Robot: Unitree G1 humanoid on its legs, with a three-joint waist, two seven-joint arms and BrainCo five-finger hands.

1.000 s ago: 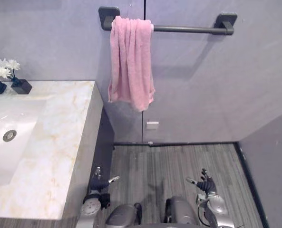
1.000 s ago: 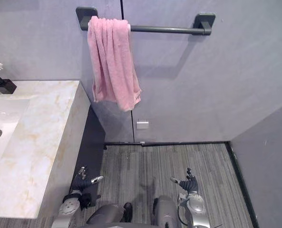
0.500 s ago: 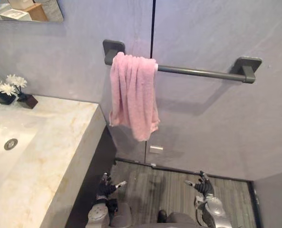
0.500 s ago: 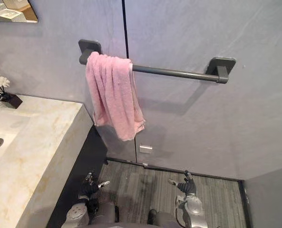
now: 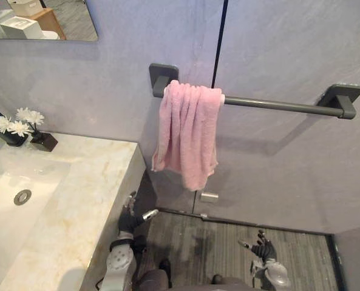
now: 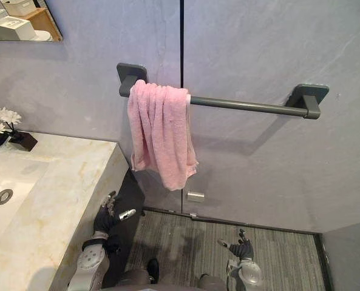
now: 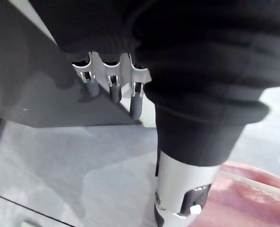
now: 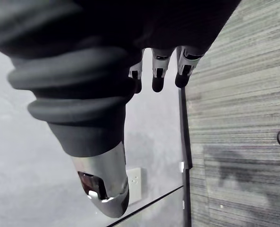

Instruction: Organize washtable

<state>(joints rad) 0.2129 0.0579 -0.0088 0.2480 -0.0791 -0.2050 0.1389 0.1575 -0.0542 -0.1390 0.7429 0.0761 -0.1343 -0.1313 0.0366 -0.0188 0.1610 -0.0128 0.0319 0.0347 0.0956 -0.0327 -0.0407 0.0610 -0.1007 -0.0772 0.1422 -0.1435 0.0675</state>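
A pink towel [image 5: 187, 132] hangs bunched over the left end of a dark wall bar [image 5: 277, 105]; it also shows as a pink strip [image 7: 253, 189] past my left hand. The marble washtable [image 5: 70, 200] with its white sink [image 5: 10, 206] lies at the left. My left hand [image 5: 130, 219] is low beside the washtable's dark side panel, fingers relaxed and holding nothing; its fingers [image 7: 112, 90] point forward along that panel. My right hand [image 5: 263, 250] hangs low over the floor, open and empty, with its fingers [image 8: 157, 75] straight.
Two small dark vases with white flowers [image 5: 20, 123] stand at the back of the counter by the wall. A mirror [image 5: 34, 18] hangs above. A wall socket [image 5: 209, 197] sits under the towel. Grey plank floor [image 5: 228, 242] lies below.
The camera has tilted up and turned, so the whole scene shifted down and right. My left hand has risen a little beside the washtable's side. The towel has not moved on the bar.
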